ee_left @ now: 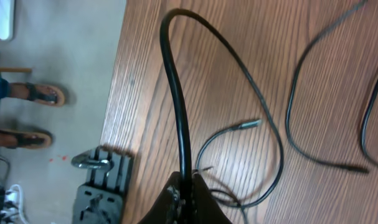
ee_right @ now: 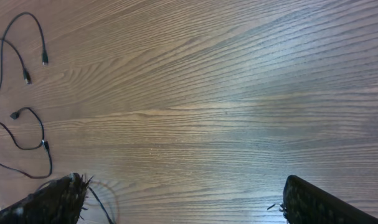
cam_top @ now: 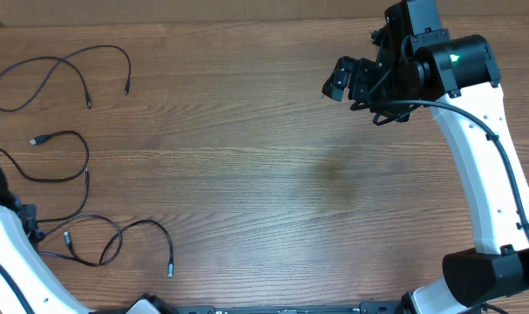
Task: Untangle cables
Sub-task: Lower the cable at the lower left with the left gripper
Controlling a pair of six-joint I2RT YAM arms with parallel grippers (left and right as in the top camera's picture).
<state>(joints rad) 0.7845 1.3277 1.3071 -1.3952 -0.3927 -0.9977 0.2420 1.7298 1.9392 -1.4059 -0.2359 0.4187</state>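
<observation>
Left end effector [ee_left: 190, 186] clamps one arching cable [ee_left: 176, 87].

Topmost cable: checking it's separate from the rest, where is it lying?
Overhead view: the topmost cable lies alone on the table's far left, apart from the other cables nearer the left arm.

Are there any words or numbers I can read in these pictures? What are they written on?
None: no word, number, label or brand can be read in any view.
The cables, the wooden table and the white robot arm all look plain.
The only mark is a small green light on that arm, and it has no writing.
</observation>
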